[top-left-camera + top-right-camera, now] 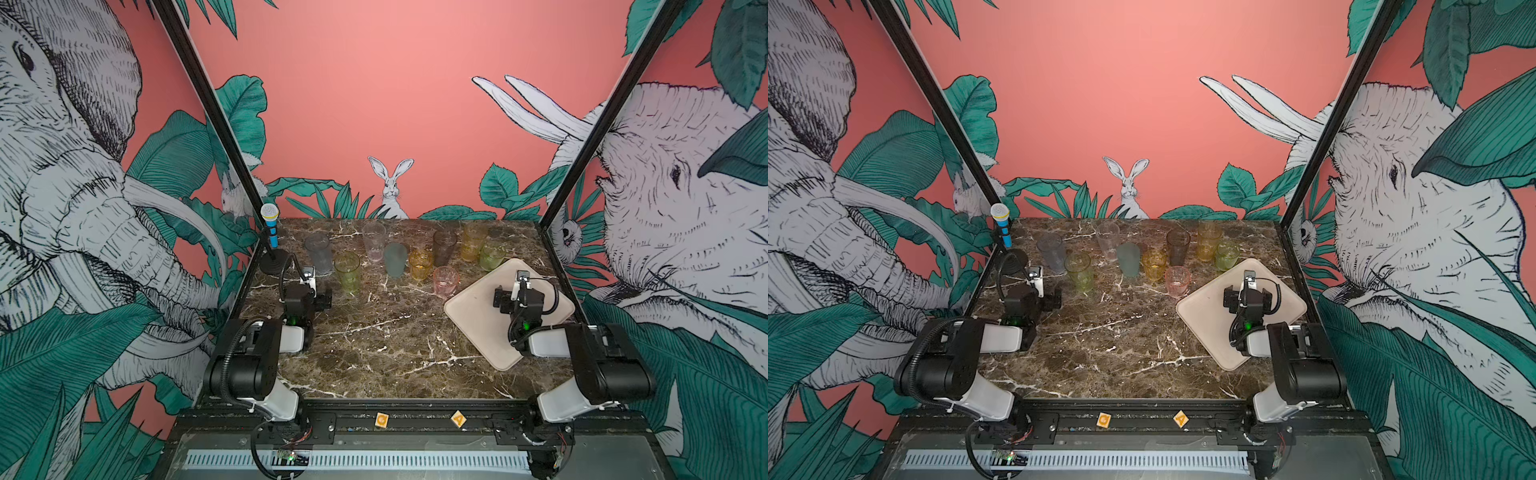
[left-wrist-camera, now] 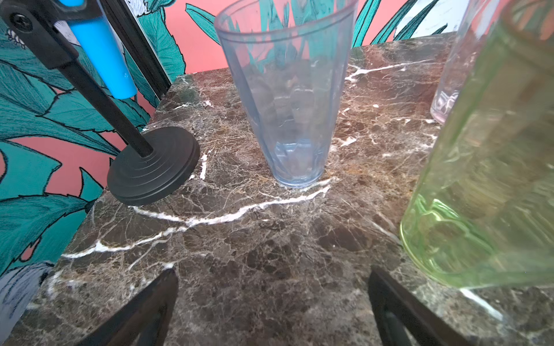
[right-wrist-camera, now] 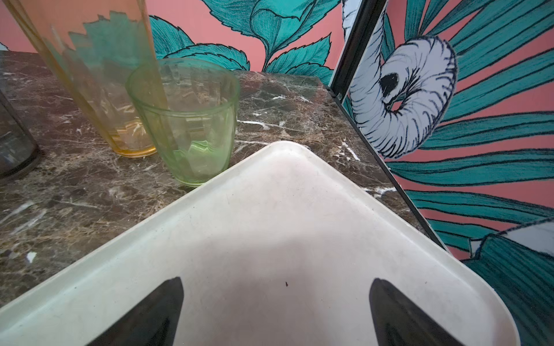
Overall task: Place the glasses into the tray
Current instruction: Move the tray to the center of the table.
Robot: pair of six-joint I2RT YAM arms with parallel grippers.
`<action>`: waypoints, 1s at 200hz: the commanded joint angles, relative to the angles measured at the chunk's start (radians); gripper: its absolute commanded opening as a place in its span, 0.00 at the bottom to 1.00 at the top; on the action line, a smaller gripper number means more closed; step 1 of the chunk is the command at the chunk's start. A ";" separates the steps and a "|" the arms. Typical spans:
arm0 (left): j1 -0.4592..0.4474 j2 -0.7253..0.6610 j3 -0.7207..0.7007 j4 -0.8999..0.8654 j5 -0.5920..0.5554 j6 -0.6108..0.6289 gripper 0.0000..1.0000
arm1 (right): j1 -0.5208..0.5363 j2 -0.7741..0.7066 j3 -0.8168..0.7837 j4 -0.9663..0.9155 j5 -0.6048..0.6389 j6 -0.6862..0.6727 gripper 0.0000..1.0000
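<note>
L gripper (image 2: pixel 272 278) jaws spread, nothing held, grey glass (image 2: pixel 284 99) faced. R gripper (image 3: pixel 275 284) likewise released, positioned above tray (image 1: pixel 473 320), right of ctr in a top view.

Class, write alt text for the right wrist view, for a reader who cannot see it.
The right gripper, jaws open, hovers over the empty cream tray. Just beyond the tray's rim a short green glass stands upright on the marble table, a tall yellow glass close beside it.

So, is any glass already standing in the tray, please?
No, the tray holds nothing; the short green glass stands on the table beside its edge.
</note>
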 commanded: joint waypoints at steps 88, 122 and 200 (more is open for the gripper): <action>-0.001 -0.002 0.015 0.024 -0.007 0.011 1.00 | 0.003 0.010 0.020 0.032 -0.003 0.000 0.99; -0.001 -0.002 0.016 0.022 -0.006 0.010 0.99 | 0.003 0.009 0.019 0.035 -0.003 0.000 0.99; -0.004 -0.026 -0.006 0.059 0.010 0.029 1.00 | 0.003 0.005 0.014 0.041 -0.002 0.003 0.99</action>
